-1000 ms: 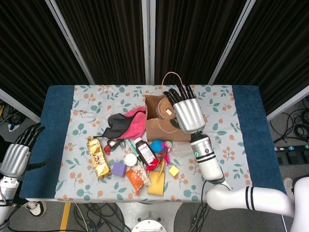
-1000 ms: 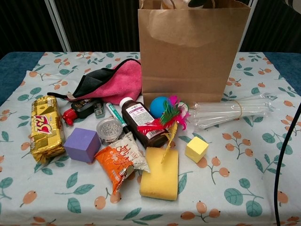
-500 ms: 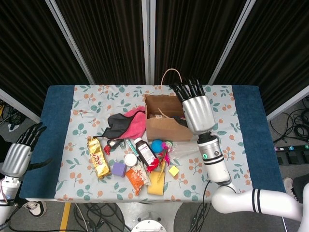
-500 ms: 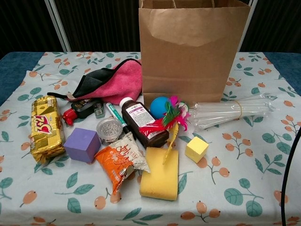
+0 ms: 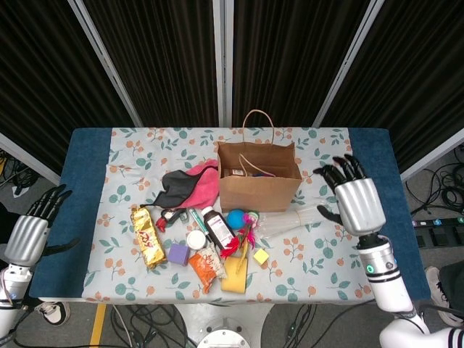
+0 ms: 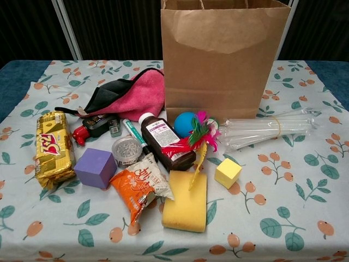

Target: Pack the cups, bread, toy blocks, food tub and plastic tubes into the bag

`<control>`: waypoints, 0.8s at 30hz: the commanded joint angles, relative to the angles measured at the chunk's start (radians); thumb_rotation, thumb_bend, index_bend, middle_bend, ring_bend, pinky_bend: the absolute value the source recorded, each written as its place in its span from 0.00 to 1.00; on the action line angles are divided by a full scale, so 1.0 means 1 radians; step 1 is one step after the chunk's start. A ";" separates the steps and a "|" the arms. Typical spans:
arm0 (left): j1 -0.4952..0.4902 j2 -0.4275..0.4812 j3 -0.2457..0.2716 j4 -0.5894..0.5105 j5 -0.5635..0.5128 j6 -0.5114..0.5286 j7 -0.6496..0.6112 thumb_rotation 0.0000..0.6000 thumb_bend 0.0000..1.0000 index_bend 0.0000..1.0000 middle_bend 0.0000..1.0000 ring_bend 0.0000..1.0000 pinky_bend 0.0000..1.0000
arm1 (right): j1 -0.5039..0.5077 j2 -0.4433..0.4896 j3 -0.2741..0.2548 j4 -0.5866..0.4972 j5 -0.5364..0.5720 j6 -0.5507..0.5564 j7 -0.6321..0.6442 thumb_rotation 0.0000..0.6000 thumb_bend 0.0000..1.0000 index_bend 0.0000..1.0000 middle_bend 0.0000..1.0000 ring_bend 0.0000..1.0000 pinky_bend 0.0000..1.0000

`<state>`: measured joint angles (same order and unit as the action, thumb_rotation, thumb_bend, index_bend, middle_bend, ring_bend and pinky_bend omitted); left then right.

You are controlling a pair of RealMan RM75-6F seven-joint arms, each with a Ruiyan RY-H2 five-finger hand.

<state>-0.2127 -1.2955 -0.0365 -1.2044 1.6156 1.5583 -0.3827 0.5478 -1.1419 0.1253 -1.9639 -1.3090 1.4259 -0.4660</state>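
Note:
The brown paper bag (image 5: 259, 190) (image 6: 223, 60) stands open at the table's middle back, with some items dimly seen inside. In front of it lie the bundle of clear plastic tubes (image 5: 291, 219) (image 6: 270, 129), a purple block (image 5: 178, 254) (image 6: 95, 167), a yellow block (image 5: 261, 256) (image 6: 227, 172), a round tub (image 5: 196, 239) (image 6: 126, 150) and a gold wrapped pack (image 5: 147, 235) (image 6: 53, 148). My right hand (image 5: 354, 201) hovers right of the bag, fingers spread, holding nothing. My left hand (image 5: 32, 230) hangs open off the table's left edge.
A pink and black cloth (image 6: 128, 95), a brown bottle (image 6: 163, 141), a blue ball (image 6: 187, 123), a feather toy (image 6: 195, 141), an orange snack pack (image 6: 140, 185) and a yellow sponge (image 6: 185, 201) crowd the table's front middle. The blue table edges (image 5: 380, 156) flank the floral cloth.
My right hand has pulled away from above the bag's mouth and swung right, empty. The left hand has hardly moved.

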 commanded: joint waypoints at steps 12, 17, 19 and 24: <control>0.019 0.002 0.004 0.002 -0.004 0.021 -0.001 1.00 0.03 0.13 0.16 0.08 0.20 | -0.022 -0.228 -0.090 0.291 0.036 -0.224 -0.046 1.00 0.00 0.37 0.31 0.16 0.10; 0.020 -0.001 0.005 0.012 -0.005 0.020 -0.005 1.00 0.03 0.13 0.15 0.08 0.20 | -0.051 -0.329 -0.066 0.389 0.090 -0.185 -0.063 1.00 0.00 0.27 0.23 0.08 0.02; 0.020 -0.001 0.006 0.018 -0.004 0.018 -0.006 1.00 0.03 0.13 0.15 0.08 0.20 | -0.063 -0.370 -0.066 0.448 0.085 -0.163 -0.066 1.00 0.00 0.27 0.23 0.08 0.01; 0.018 -0.003 0.008 0.026 0.000 0.017 -0.005 1.00 0.03 0.13 0.15 0.08 0.20 | -0.069 -0.429 -0.052 0.531 0.096 -0.175 -0.046 1.00 0.00 0.27 0.23 0.08 0.01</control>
<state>-0.1941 -1.2987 -0.0287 -1.1782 1.6153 1.5751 -0.3875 0.4847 -1.5445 0.0634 -1.4625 -1.2217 1.2539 -0.5201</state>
